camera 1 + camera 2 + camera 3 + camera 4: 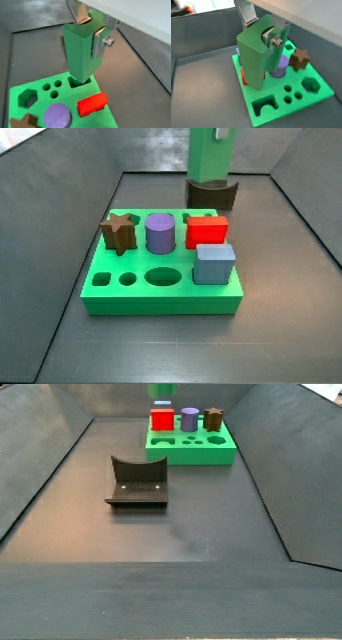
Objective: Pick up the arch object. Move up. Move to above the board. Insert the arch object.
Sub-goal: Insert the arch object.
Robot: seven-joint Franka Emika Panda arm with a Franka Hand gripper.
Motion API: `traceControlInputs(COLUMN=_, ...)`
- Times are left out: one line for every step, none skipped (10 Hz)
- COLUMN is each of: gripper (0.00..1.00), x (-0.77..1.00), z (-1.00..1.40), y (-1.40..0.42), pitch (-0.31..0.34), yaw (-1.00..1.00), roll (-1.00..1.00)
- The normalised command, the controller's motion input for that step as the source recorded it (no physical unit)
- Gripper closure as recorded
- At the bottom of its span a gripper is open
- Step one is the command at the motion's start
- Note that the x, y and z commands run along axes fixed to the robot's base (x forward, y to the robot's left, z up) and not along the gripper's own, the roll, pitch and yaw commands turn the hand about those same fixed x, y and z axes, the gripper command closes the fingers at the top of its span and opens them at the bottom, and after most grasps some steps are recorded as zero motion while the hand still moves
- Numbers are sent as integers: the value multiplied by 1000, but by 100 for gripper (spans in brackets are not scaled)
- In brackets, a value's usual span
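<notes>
1. The pincer [92,26] grips the arch object [81,52] by its top, upright over the board [100,117].
2. Its lower end sits at the arch-shaped hole, beside the red block [92,104].
3. The fixture [136,483] stands apart on the table [187,524].

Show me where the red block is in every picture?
Wrist view: red block sits in the board, just past the arch object held by the gripper.
Wrist view: only a sliver shows behind the arch object.
Side view.
Side view.
Shared landmark: purple cylinder beside it.
</notes>
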Motion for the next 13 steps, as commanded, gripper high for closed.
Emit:
traceControlInputs(gripper=100, x=160, z=-431, y=46, pitch=-19, yaw=-963, roll=26)
traceControlInputs(gripper=100, x=100, z=-554, y=114, pitch=0, yaw=-929, roll=29)
traceControlInputs(gripper=100, x=60, z=-643, y=183, pitch=0, yaw=-871, roll=27)
traceControlInputs(gripper=100, x=37, z=-731, y=277, pitch=10, yaw=-774, roll=30)
traceControlInputs(gripper=100, x=20, z=-726, y=320, pitch=7, yaw=-731, roll=29)
traceControlInputs(gripper=100, x=0, z=-683, y=357, pitch=13, yaw=-683, roll=20)
traceControlInputs(gripper=100, x=-337, z=-391, y=354, pitch=71, yaw=-509, roll=19)
traceControlInputs(gripper=100, x=-203, z=-251, y=126, pitch=40, yaw=-131, roll=0)
traceControlInputs(gripper=100, x=-89, z=-217, y=0, pitch=0, yaw=-206, roll=0)
traceControlInputs(gripper=100, x=-29, z=-160, y=0, pitch=0, yaw=-177, roll=0)
traceControlInputs(gripper=100, x=0, z=-220, y=0, pitch=0, yaw=-69, roll=0)
traceControlInputs(gripper=100, x=269, z=-226, y=20, pitch=-10, yaw=-200, roll=0)
traceControlInputs(gripper=100, x=149, z=-131, y=0, pitch=-10, yaw=-183, roll=0)
